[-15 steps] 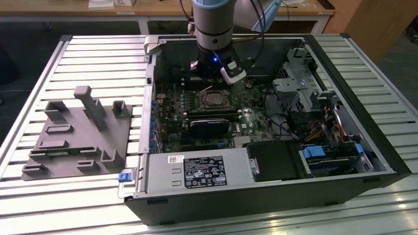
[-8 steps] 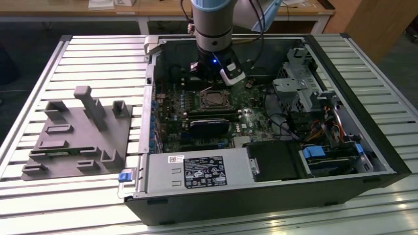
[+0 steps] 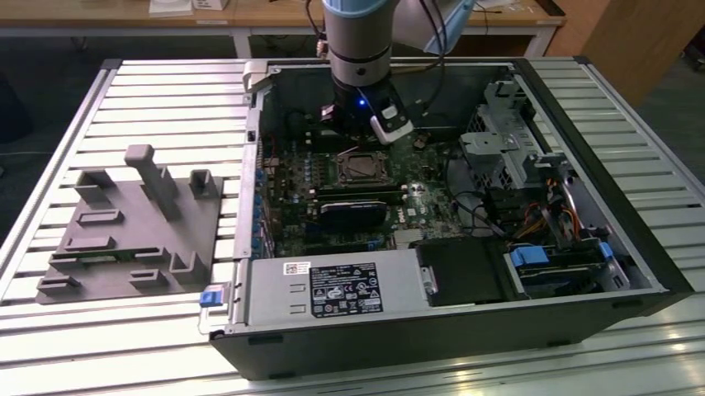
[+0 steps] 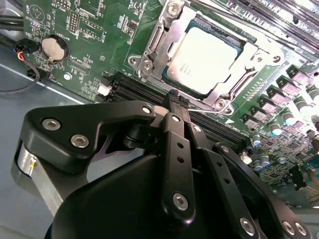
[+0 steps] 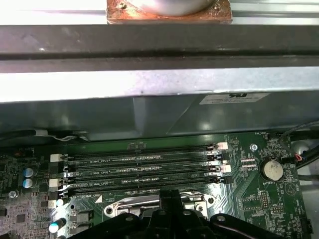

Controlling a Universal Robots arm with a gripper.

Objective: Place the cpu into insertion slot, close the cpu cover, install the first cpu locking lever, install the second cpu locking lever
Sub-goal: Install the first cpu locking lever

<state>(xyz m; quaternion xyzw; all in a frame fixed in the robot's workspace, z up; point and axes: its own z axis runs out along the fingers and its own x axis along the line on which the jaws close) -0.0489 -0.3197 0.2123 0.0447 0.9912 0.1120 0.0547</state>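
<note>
Arm reaches down into the open case (image 3: 661, 272), over its far half. The gripper (image 4: 177, 101) has its fingers pressed together tip to tip with nothing between them. In the second wrist view the tips hang low over the board (image 4: 99, 30), just beside the edge of the slot (image 3: 361, 167); whether they touch anything I cannot tell. The cpu (image 4: 207, 59) lies flat in the slot, pale top up, square to the rim. The cover (image 4: 154, 42) appears folded down around it, with the cpu showing through the window; full seating not clear. Lever positions not clear either. In the first wrist view the tips sit between the memory slots (image 5: 142, 172) and the socket frame. A grey fixture (image 3: 132, 227) stands on the table (image 3: 165, 107) toward the exterior view's left, well apart.

Judgement: placement looks done and the work is at the cover-and-lever stage, with the closed fingers serving as a pusher. To do it well, press on the metal only, never on the cpu top or the small parts nearby. Keep the push slow and in line with the lever's swing. Check the cover sits flat before any lever goes under its hook. Main risk is the tips sliding off thin wire onto the board.
</note>
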